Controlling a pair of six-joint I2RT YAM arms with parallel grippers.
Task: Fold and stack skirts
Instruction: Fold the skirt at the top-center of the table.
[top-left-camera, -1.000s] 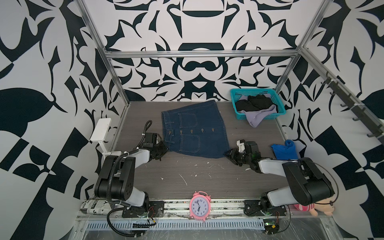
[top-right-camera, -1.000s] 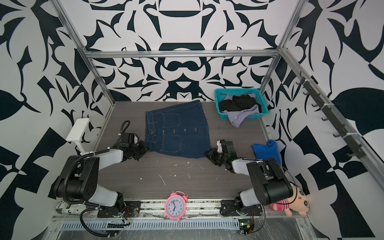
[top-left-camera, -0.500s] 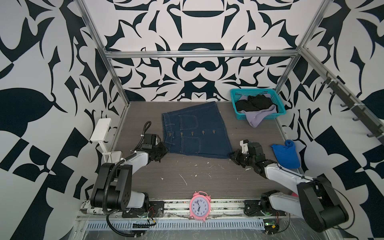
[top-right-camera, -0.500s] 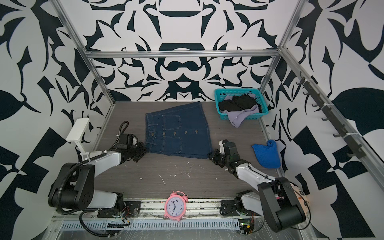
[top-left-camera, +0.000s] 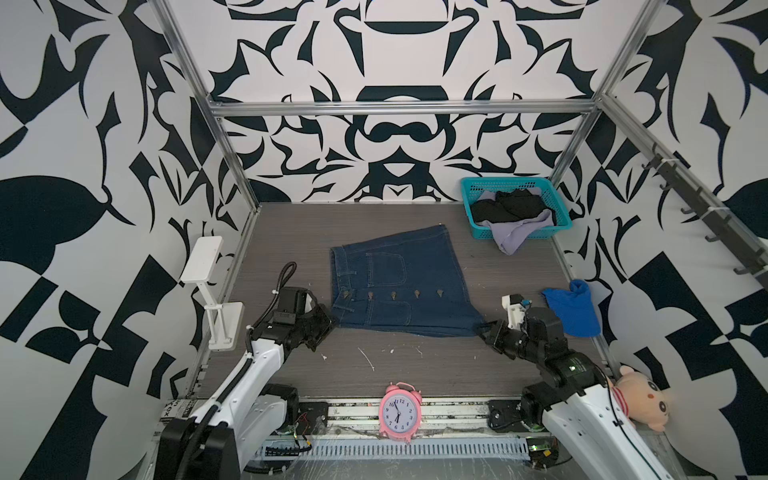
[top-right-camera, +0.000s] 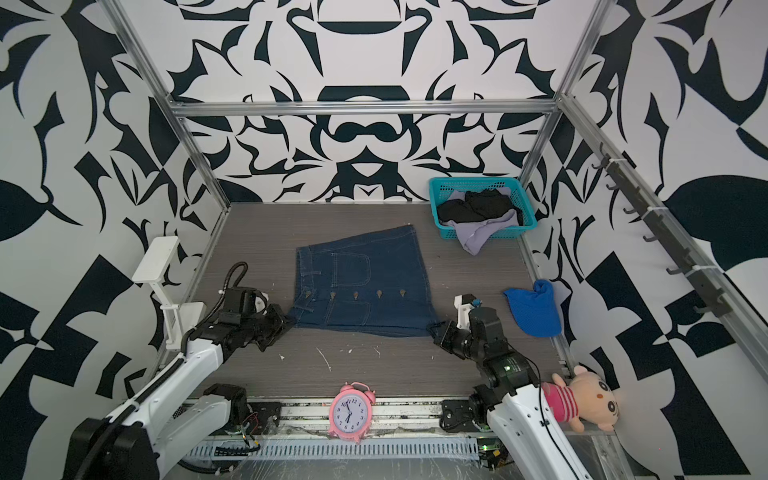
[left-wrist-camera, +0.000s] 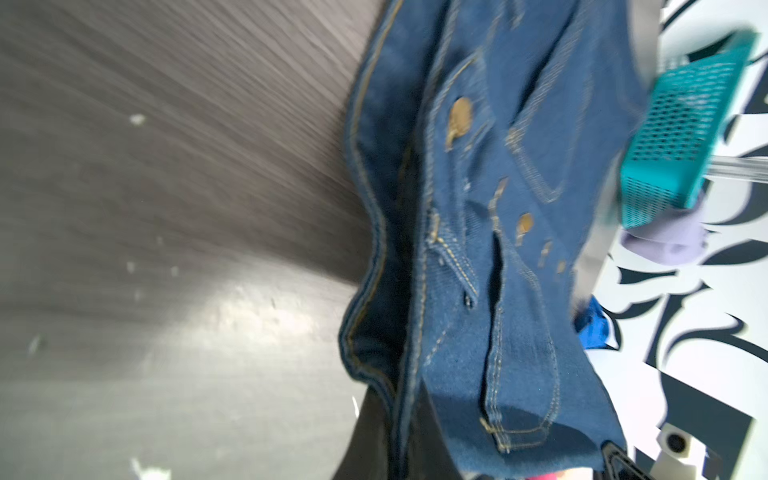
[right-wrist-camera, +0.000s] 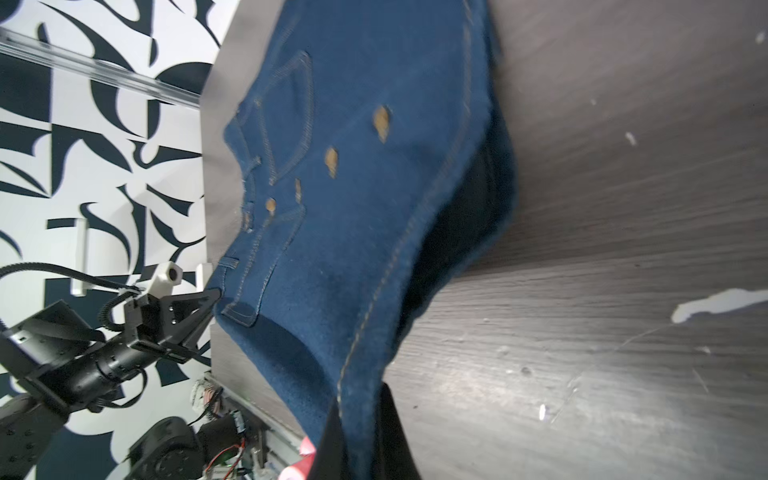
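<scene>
Denim skirt (top-left-camera: 399, 286) lies spread flat on the table (top-left-camera: 291, 232) between my two claws, its waistband toward the left claw (top-left-camera: 326, 323) and its wider hem toward the right claw (top-left-camera: 485, 330). My left claw is clamped on the near corner of the waistband. In the left wrist view the denim skirt (left-wrist-camera: 478, 291) runs away from the jaws, and the corner is pinched between them. My right claw is clamped on the near corner of the hem. In the right wrist view the denim skirt (right-wrist-camera: 353, 208) rises a little off the table just ahead of the jaws. Well beyond the right claw, the black skirt (top-left-camera: 505, 205) sits in the teal basket (top-left-camera: 482, 233). The lavender skirt (top-left-camera: 515, 237) hangs over the basket's front wall. A bright blue cloth (top-left-camera: 573, 309) lies near the right claw, on the side away from the denim skirt.
</scene>
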